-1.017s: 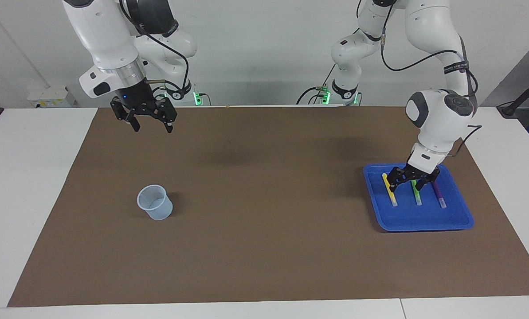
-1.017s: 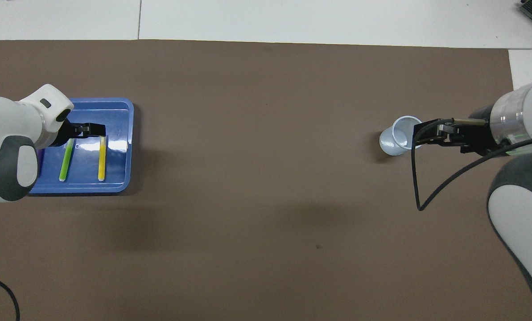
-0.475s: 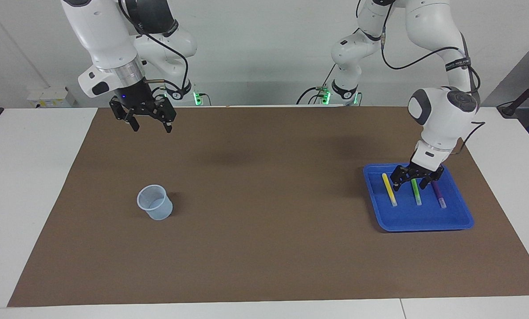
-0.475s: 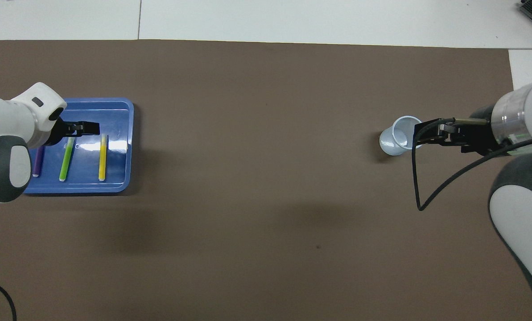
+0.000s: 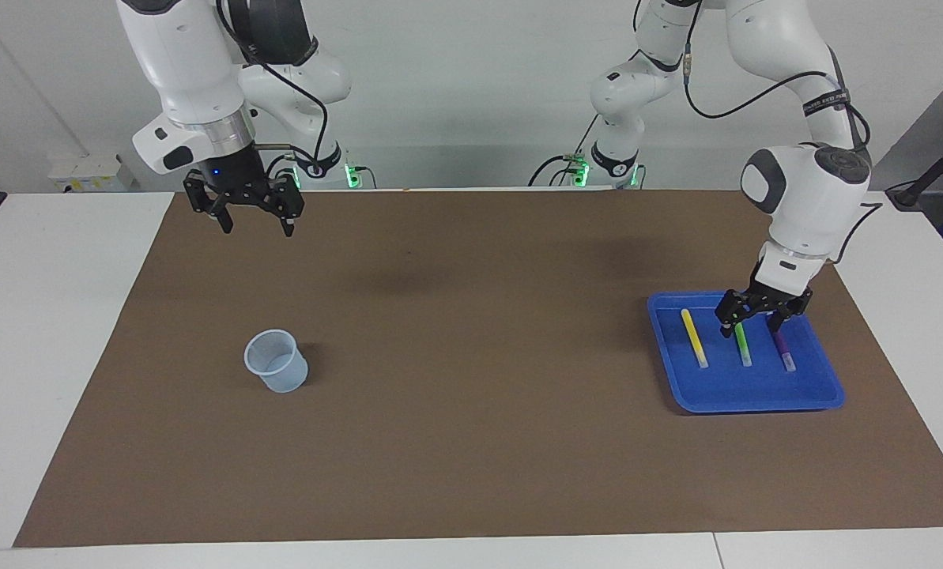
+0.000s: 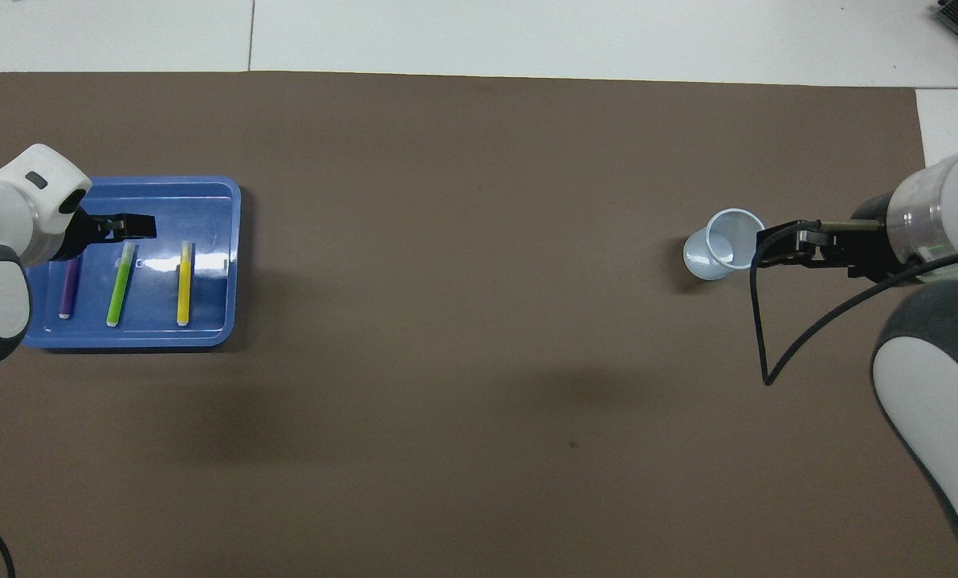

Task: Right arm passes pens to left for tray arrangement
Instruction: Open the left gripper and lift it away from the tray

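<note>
The blue tray point(image 5: 726, 387) point(image 6: 208, 210) lies on the brown mat at the left arm's end of the table. Three pens rest in it side by side, apart from each other: yellow point(image 5: 695, 338) point(image 6: 183, 282), green point(image 5: 743, 346) point(image 6: 119, 286) and purple point(image 5: 783, 350) point(image 6: 68, 289). My left gripper point(image 5: 754, 327) point(image 6: 129, 227) hangs open well above the far ends of the green and purple pens, holding nothing. Over the mat at the right arm's end, my right gripper point(image 5: 256, 228) point(image 6: 772, 245) is raised and open, also empty.
A small translucent pale-blue cup point(image 5: 277, 362) point(image 6: 723, 254) stands upright on the mat at the right arm's end, about as far from the robots as the right gripper. The brown mat point(image 5: 471, 332) covers most of the white table.
The left gripper has lifted off the pens and drawn back toward its arm's end of the tray, uncovering the purple pen from above. The right gripper has pulled back a little.
</note>
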Robot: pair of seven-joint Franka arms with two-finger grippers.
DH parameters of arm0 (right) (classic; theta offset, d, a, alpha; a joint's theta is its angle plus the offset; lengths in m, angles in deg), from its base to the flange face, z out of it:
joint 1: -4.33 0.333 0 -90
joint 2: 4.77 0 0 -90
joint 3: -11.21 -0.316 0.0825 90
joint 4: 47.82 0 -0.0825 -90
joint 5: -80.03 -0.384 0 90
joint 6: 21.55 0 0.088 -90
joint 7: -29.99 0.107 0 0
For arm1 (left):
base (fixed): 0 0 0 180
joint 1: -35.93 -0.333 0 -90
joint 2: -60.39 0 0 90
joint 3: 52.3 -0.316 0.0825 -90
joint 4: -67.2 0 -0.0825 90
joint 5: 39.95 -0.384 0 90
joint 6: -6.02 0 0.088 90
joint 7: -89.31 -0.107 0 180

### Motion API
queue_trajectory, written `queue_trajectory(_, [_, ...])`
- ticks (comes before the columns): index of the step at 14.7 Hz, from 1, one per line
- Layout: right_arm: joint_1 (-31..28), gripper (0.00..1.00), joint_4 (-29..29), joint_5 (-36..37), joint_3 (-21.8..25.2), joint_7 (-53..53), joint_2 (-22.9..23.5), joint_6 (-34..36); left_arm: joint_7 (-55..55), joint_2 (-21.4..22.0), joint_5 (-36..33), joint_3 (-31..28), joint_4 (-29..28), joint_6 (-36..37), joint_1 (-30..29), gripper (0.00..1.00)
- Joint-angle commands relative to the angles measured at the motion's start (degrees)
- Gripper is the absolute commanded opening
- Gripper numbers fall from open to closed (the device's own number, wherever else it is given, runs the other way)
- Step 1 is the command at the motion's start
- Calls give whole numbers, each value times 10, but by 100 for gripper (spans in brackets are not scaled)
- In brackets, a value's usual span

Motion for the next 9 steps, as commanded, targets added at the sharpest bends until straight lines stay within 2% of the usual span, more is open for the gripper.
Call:
queue_trajectory(1, [0, 100, 9, 3, 5, -21, -13, 5, 5, 21, -10, 0, 24, 49, -4, 100])
queue_trajectory(4, [-8, 100, 9, 0, 5, -22, -13, 0, 3, 13, -11, 0, 89, 119, -3, 100])
queue_trajectory(9, [-9, 100, 9, -15, 6, -21, -13, -1, -6, 22, -12, 2, 101, 138, 0, 100])
